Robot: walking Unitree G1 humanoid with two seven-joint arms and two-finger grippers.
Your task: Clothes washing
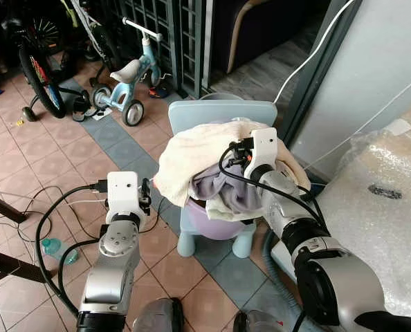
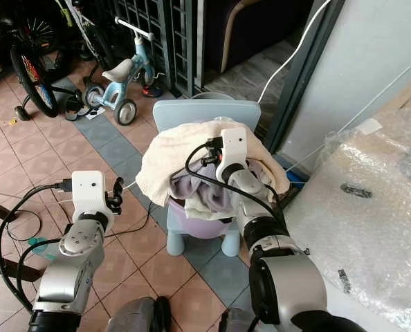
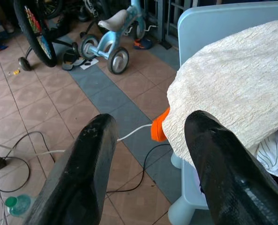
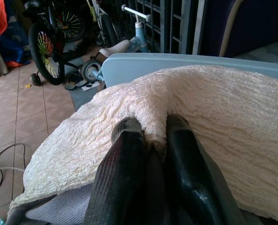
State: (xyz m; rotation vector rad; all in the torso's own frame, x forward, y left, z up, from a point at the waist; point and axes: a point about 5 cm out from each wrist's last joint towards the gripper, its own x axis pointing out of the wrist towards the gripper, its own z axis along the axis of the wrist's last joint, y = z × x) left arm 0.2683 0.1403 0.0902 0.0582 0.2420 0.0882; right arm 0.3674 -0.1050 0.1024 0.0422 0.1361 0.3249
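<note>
On the tiled floor (image 1: 25, 159) before you, your right pincer (image 4: 148, 136) pinches a fold of the cream towel (image 4: 209, 98) heaped over the purple basin (image 1: 219, 225) on the blue chair (image 1: 223, 111), while your left pincer (image 3: 148, 140) hangs spread beside it.

Purple basin (image 1: 216, 225) mostly buried under the cream towel (image 1: 192, 159) and the grey garment (image 1: 223, 190); only the lower bulge visible. Seat of the small blue chair (image 1: 223, 114) hidden beneath that pile, just backrest top and legs showing. Right gripper (image 4: 148, 136) fingertips sunk in a fold of towel, tips out of sight. Orange object (image 3: 160, 132) half tucked behind the towel's edge, kind impossible to tell. Bicycle (image 1: 36, 69) cut by the frame's upper left edge, rear wheel alone plain. Green-capped bottle (image 1: 53, 247) on the tiles too small to read. Bubble-wrapped bulk (image 1: 382, 207) cut by the right edge, contents obscured.
</note>
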